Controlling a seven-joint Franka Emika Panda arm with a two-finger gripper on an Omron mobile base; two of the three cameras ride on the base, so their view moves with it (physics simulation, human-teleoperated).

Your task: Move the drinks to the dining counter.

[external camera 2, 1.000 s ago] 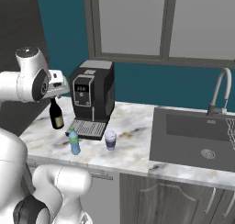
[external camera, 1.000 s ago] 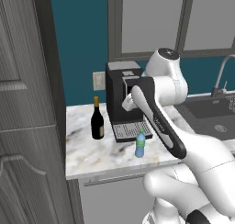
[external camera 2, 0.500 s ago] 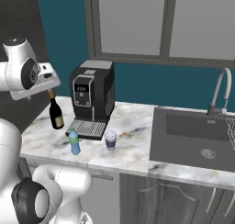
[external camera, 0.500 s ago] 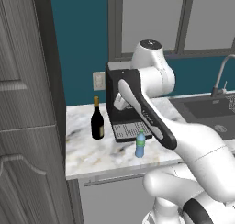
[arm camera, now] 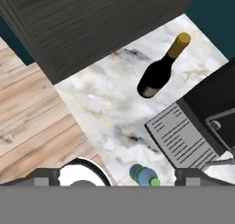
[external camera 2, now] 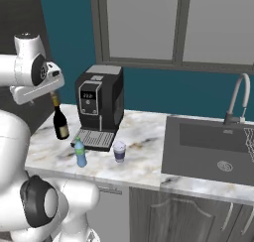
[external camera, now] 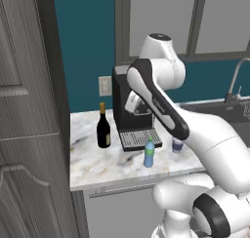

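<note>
Gripper (arm camera: 117, 175) jaws wide, empty, above worktop (arm camera: 105, 122). Risk: descent toward small bottle (arm camera: 144, 176) could clip it; wine bottle (arm camera: 158, 74) nr coffee machine (external camera: 132, 110), tall, tips easily.

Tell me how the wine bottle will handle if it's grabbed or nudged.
The wine bottle stands upright, tall and narrow, so a push up high would probably tip it. It looks like smooth glass: likely rigid, slippery and breakable. On its side, its round body would probably roll across the counter.
</note>
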